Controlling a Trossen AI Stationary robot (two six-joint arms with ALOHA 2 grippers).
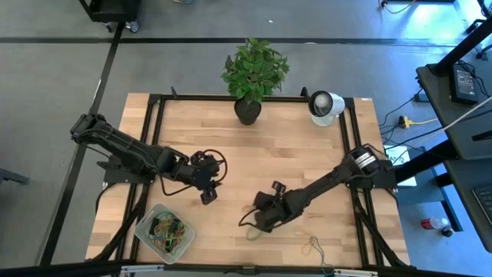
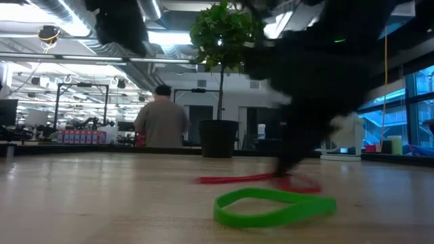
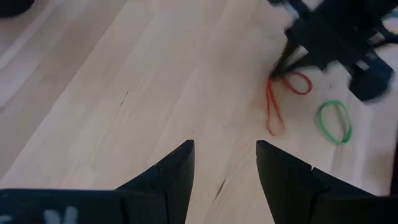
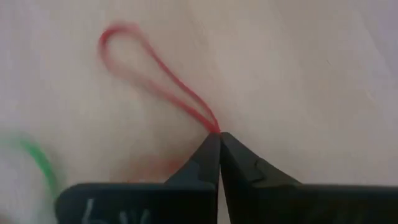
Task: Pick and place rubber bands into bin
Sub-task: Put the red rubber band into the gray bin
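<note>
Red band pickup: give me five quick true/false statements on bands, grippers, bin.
1. The right gripper is shut on the red band. True.
2. The left gripper holds a green band. False: its fingers stand apart with nothing between them, over bare table.
3. The bin already holds several bands. True: green and other colours lie in it.
4. A green band lies on the table near the red one. True.
5. The bin sits beside the plant pot. False: the bin is at the near left corner, the pot at the far edge.
</note>
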